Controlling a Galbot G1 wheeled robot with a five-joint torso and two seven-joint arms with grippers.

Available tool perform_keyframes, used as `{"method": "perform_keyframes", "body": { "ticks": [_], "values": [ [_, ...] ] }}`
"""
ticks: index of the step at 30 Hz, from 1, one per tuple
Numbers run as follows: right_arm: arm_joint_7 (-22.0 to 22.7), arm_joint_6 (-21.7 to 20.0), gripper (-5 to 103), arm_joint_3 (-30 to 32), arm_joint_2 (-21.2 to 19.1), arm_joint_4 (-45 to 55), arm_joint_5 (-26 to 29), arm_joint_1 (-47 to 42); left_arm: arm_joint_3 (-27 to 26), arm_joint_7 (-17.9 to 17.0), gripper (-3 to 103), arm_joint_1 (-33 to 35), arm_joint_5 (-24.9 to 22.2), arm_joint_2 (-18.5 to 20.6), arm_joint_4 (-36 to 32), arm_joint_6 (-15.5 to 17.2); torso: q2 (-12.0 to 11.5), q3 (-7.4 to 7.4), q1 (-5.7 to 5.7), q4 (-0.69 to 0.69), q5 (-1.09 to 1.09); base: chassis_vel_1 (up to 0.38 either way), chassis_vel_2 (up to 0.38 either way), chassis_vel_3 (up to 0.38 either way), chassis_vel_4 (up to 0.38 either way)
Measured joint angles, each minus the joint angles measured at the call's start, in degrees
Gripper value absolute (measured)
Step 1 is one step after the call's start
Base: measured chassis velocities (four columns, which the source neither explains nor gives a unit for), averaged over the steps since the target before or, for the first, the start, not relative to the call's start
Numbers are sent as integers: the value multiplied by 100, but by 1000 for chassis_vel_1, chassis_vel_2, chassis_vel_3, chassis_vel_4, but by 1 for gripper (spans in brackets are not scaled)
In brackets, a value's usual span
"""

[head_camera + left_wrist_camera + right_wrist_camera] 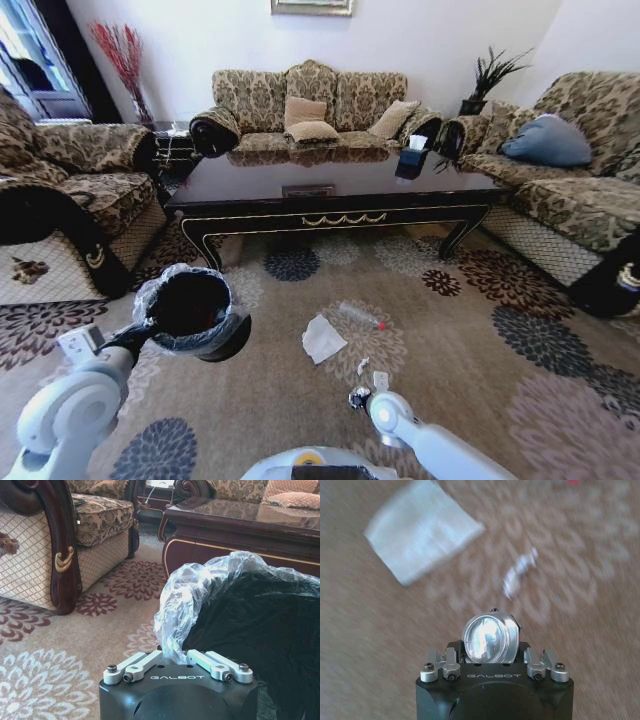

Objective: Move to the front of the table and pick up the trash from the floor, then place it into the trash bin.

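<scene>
My left gripper (150,325) (172,656) is shut on the rim of the black trash bin (192,308) (250,630), holding it off the floor with its crinkled clear liner (200,590) bunched at the fingers. Low over the carpet, my right gripper (360,398) (491,625) is shut on a small silvery can (489,639). A crumpled white paper (322,338) (422,530) lies just ahead of it. A clear bottle with a red cap (362,317) lies beyond, and a small silvery scrap (362,366) (520,572) sits between. The dark table (330,205) stands farther ahead.
Patterned sofas ring the table: one at the back (310,110), an armchair on the left (70,200) (55,550) and a sofa on the right (570,180). Open patterned carpet (470,340) stretches between me and the table.
</scene>
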Motion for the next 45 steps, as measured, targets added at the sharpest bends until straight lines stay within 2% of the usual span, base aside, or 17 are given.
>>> {"method": "perform_keyframes", "body": {
  "ticks": [5, 9, 10, 13, 18, 20, 21, 25, 27, 29, 33, 34, 37, 42, 45],
  "values": [
    [-266, 123, 52, -44, -293, 680, -304, 466, 184, 4, 3, 6, 119, -20, 9, 0, 1, 0, 0, 1, 0, 0, 0, 0, 0],
    [-995, 503, 52, -279, -685, 1259, -737, 1323, 377, 6, 3, -21, 226, -23, 52, 0, 1, 0, 0, 0, -1, 0, 0, 0, 0],
    [-995, 503, 52, -279, -685, 1259, -737, 1323, 377, 6, 3, -21, 226, -23, 52, 0, 1, 0, 0, 0, -1, 0, 0, 0, 0],
    [-1650, 792, 52, -569, -968, 1539, -1161, 2242, 495, 6, 3, -50, 273, -25, 66, 0, 1, 0, 0, 2, -2, 0, 0, 0, 0],
    [-1980, 896, 52, -1012, -1058, 1870, -911, 3301, 631, 7, 3, -80, 332, -11, 106, 0, 2, 0, 0, 0, -1, 0, 0, 0, 0],
    [-2278, 1098, 52, -1416, -1023, 1930, -905, 3967, 691, 9, 3, -108, 332, 2, 124, 0, 1, 0, 0, -1, -1, 0, 0, 0, 0],
    [-2278, 1098, 52, -1416, -1023, 1930, -905, 3967, 691, 9, 3, -108, 332, 2, 124, 0, 1, 0, 0, -1, -1, 0, 0, 0, 0],
    [-3190, 1718, 52, -2199, -631, 1632, -1173, 5067, 790, 44, 3, -227, 331, 20, 165, 0, 1, 1, 0, 2, -1, 0, 0, 0, 0],
    [-3337, 1809, 52, -2306, -499, 1520, -1206, 5186, 816, 58, 3, -264, 331, 21, 183, 0, 2, 0, 0, 2, -1, 0, 0, 0, 0],
    [-3536, 1988, 52, -2594, -162, 1227, -1277, 5410, 875, 92, 3, -359, 331, 28, 249, 0, 1, 1, 0, 2, -2, 0, 0, 0, 0],
    [-3658, 2193, 52, -2973, 180, 873, -1411, 5595, 893, 105, 3, -464, 331, 45, 324, 0, 1, 1, 0, -2, -3, 0, 0, 0, 0],
    [-3723, 2304, 52, -3204, 418, 651, -1511, 5678, 870, 112, 3, -491, 315, 45, 344, 0, 1, 1, 1, -1, -2, 0, 0, 0, 0],
    [-3771, 2426, 52, -3554, 782, 341, -1659, 5752, 824, 113, 3, -544, 302, 61, 391, 0, 1, 1, 1, 3, -2, 0, 0, 0, 0],
    [-3779, 2482, 52, -3830, 1137, 87, -1852, 5744, 802, 154, 3, -588, 302, 91, 481, 0, 1, 1, 0, 1, -2, 0, 0, 0, 0],
    [-3779, 2508, 52, -3870, 1209, 30, -1905, 5734, 802, 161, 3, -600, 302, 94, 503, 0, 1, 0, 0, 0, -2, 0, 0, 0, 0]
  ]
}}
